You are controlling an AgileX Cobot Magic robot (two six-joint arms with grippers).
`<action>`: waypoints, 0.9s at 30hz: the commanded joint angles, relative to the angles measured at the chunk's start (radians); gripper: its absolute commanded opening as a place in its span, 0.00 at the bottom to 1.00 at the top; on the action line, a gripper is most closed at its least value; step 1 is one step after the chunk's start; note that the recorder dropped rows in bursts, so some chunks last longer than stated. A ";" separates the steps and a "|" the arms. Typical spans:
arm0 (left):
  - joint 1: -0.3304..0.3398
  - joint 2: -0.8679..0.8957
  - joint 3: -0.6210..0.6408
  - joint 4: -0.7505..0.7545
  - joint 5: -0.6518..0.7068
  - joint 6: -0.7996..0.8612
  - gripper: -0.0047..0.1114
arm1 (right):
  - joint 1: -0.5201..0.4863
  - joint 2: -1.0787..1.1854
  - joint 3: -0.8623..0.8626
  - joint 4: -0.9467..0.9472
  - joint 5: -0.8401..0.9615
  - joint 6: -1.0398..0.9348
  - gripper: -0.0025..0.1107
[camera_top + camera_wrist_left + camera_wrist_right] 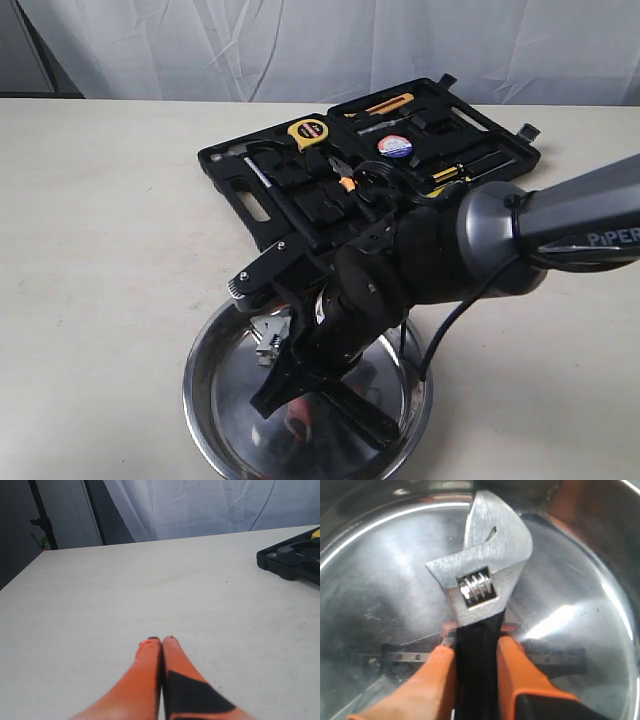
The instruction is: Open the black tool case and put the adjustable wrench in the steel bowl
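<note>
The black tool case (250, 195) lies open at the back of the table, its lid (505, 140) folded flat. The steel bowl (210, 395) sits at the front. My right gripper (476, 640) is shut on the black handle of the adjustable wrench (487, 555), whose silver head (268, 335) hangs over the inside of the bowl (380, 580). Whether the head touches the bowl cannot be told. My left gripper (161, 640) is shut on nothing, raised over bare table, with a corner of the case (292, 562) off to one side. It does not show in the exterior view.
Tools fill the open case: a yellow tape measure (308, 132), orange-handled pliers (345, 180) and a hammer (262, 172). The right arm (560, 220) reaches over the case's front edge. A white curtain (300, 40) hangs behind the table.
</note>
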 commanded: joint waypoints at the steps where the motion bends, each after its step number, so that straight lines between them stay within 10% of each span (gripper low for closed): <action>1: -0.007 -0.004 -0.002 0.000 -0.007 -0.006 0.04 | 0.000 0.002 0.002 -0.002 0.012 -0.008 0.35; 6: -0.007 -0.004 -0.002 0.000 -0.007 -0.006 0.04 | 0.000 -0.058 0.002 -0.002 0.096 0.007 0.35; 13: -0.007 -0.004 -0.002 0.000 -0.007 -0.006 0.04 | 0.000 -0.263 0.002 -0.015 0.201 0.014 0.02; 27: -0.007 -0.004 -0.002 0.000 -0.007 -0.006 0.04 | 0.000 -0.748 0.057 -0.299 0.290 0.292 0.01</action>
